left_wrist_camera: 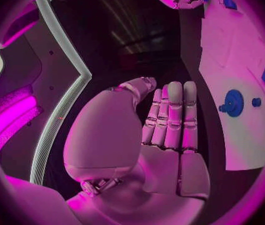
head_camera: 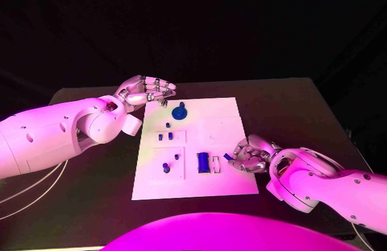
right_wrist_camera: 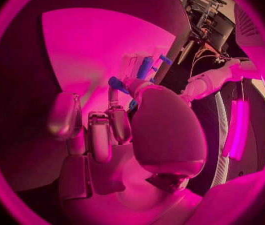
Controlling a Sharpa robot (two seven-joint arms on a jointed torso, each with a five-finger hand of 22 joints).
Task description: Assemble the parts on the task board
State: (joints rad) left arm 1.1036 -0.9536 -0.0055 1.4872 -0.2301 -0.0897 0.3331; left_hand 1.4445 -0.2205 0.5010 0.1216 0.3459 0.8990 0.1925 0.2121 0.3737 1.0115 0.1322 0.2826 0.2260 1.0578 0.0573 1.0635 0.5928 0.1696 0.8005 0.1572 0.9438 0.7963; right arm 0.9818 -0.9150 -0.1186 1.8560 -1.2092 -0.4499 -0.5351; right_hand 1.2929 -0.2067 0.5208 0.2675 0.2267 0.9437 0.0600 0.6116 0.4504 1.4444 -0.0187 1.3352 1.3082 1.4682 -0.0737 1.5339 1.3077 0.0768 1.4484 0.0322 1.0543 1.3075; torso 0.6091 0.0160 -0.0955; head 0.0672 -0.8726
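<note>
The task board (head_camera: 193,184) lay flat on the black desk (head_camera: 290,105). The right hand (head_camera: 250,155) hovered at the board's right edge, pinching a small blue part (right_wrist_camera: 117,83) at its fingertips. A blue rectangular part (head_camera: 203,162) lay just beside that hand. The left hand (head_camera: 147,90) was off the board's far left corner, fingers together, holding nothing. A blue gear (head_camera: 180,113) lay near it. No writing was legible.

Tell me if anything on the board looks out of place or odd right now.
Nothing looks spilled or broken. The board lies flat, with the blue gear and other blue parts sitting on it. The right hand pinches a small blue part at the board's edge; the left hand holds nothing.
</note>
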